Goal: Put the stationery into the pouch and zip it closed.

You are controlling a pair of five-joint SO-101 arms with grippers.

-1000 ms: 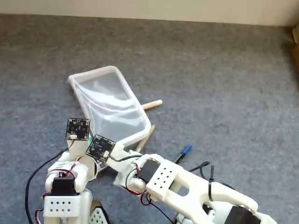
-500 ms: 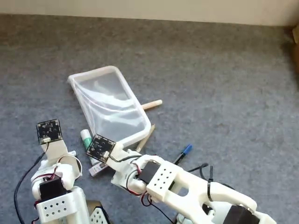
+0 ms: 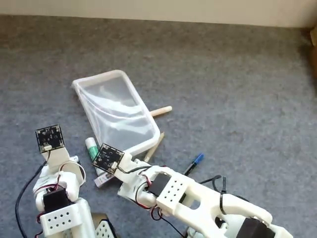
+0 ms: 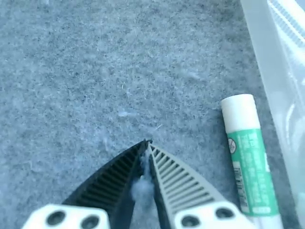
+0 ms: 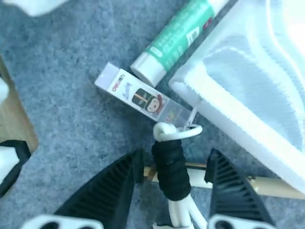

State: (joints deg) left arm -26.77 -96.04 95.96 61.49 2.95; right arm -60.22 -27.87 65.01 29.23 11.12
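grey felt counter (image 3: 237, 74). the pouch (image 3: 116, 111) lies left of centre, with the glue stick (image 4: 248, 157) just beside its lower edge. left hand (image 4: 147, 145): fingers together; part them wide before descending squarely over the stick. right hand (image 5: 176, 160): fingers apart, at the pouch mouth.

I sit in a plain indoor room; home or office, I cannot tell. Under me spreads grey carpet (image 3: 237, 74), and a pale wall strip (image 3: 158, 9) runs along the top of the frame.
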